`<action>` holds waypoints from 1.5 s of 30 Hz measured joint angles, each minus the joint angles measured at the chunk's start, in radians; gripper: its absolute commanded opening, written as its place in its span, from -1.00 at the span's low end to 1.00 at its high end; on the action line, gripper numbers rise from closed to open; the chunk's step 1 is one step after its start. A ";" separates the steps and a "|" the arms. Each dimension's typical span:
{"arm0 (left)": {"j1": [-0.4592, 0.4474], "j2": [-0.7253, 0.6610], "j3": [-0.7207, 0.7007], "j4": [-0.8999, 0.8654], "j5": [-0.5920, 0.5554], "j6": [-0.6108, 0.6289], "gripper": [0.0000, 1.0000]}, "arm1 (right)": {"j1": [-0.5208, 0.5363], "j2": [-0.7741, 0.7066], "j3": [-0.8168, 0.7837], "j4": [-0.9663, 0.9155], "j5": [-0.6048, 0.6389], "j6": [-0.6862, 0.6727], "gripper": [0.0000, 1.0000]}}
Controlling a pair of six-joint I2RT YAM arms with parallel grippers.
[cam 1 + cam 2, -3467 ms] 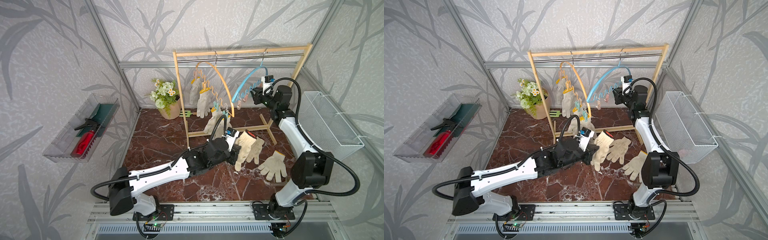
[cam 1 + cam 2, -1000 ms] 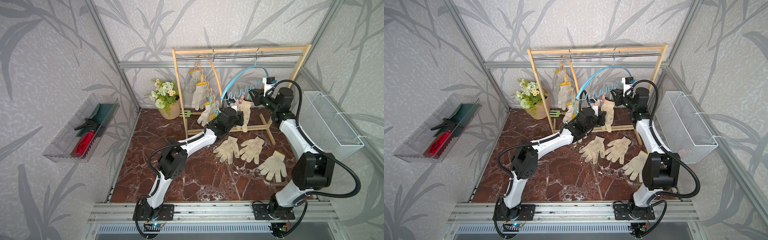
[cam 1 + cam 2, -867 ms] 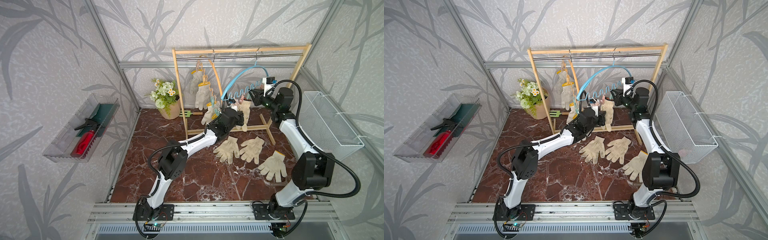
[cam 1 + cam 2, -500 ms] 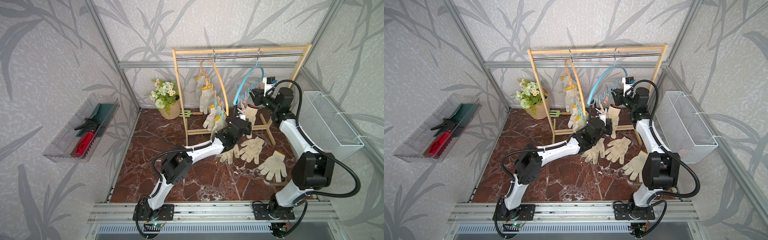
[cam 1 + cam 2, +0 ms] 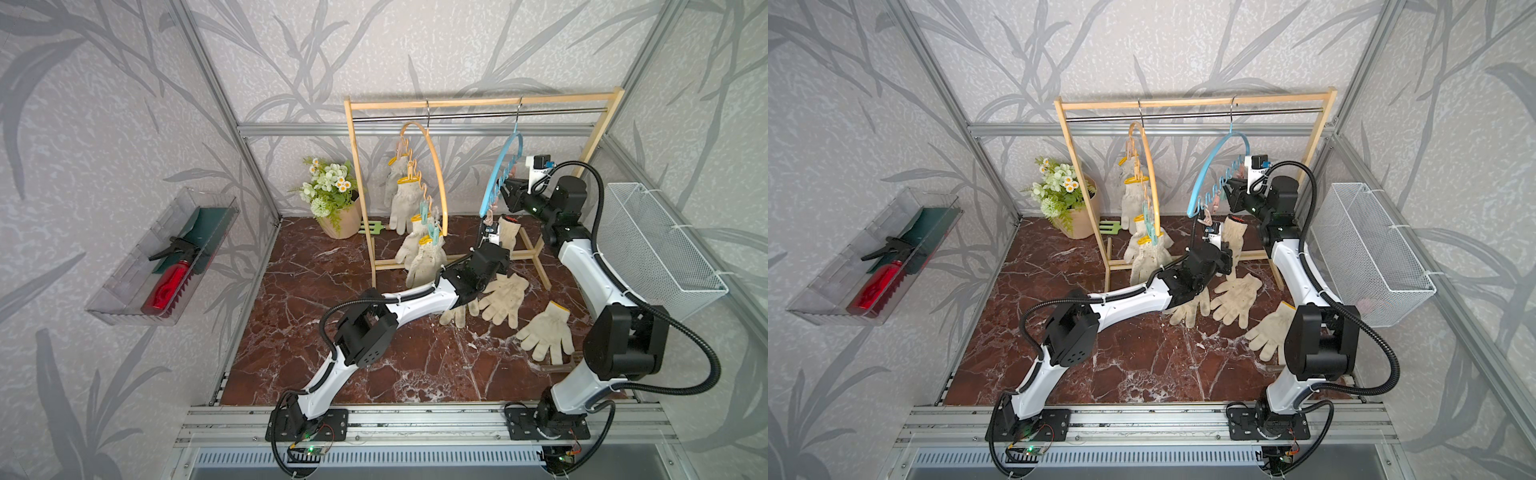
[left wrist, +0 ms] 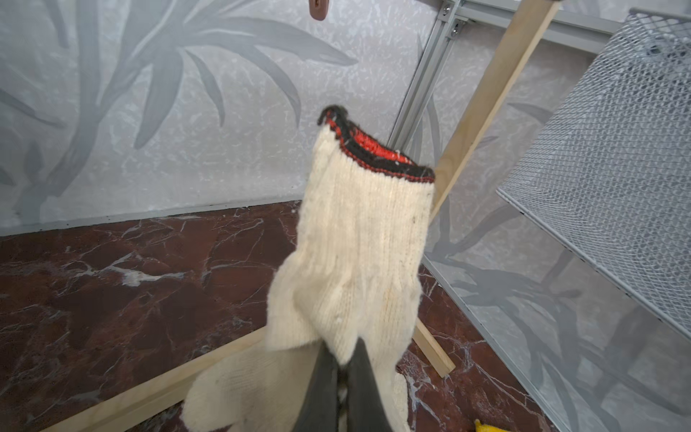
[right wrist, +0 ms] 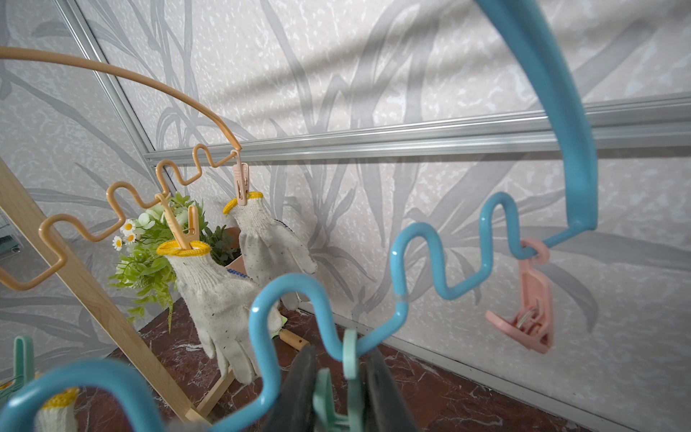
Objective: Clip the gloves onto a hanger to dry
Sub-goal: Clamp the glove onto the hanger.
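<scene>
- Leaf-patterned grey walls enclosed a red-brown marble surface [image 5: 332,266], with a wooden rack [image 5: 356,166] standing at the back.
- The left claw [image 6: 342,359] was clamped on the held glove [image 6: 359,243] around its middle, cuff pointing up and the rest folding down below.
- That glove looked light, soft and floppy, with a knit unlikely to slip. Its firmer red-and-black cuff edge seemed the best place for a clip to bite.
- The right claw [image 7: 338,368] was part open around a mint clip [image 7: 351,355] hanging from the blue hanger [image 7: 572,149], near and above the raised cuff.
- Three loose gloves [image 5: 505,291] lay on the surface; others hung clipped on the orange hanger [image 5: 438,178].
</scene>
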 measured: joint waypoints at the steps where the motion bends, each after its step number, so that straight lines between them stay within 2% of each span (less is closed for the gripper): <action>1: 0.008 0.000 0.000 0.001 0.000 0.000 -1.00 | 0.000 0.000 0.000 0.000 0.000 0.000 -0.53; 10: 0.093 -0.010 -0.016 0.010 0.007 0.009 -1.00 | -0.001 0.000 0.000 0.003 -0.014 0.006 -0.53; 17: 0.152 -0.014 -0.031 0.029 0.116 0.008 -1.00 | -0.001 0.000 0.000 0.014 -0.059 0.021 -0.55; 27: 0.158 -0.052 -0.100 0.116 0.263 0.000 -1.00 | -0.001 0.013 0.000 0.026 -0.101 0.032 -0.60; 37: 0.162 -0.134 -0.200 0.190 0.315 -0.007 -1.00 | -0.001 0.023 0.000 0.040 -0.109 0.032 -0.61; 45: 0.177 -0.148 -0.205 0.219 0.345 -0.019 -1.00 | -0.001 0.027 0.000 0.049 -0.126 0.051 -0.62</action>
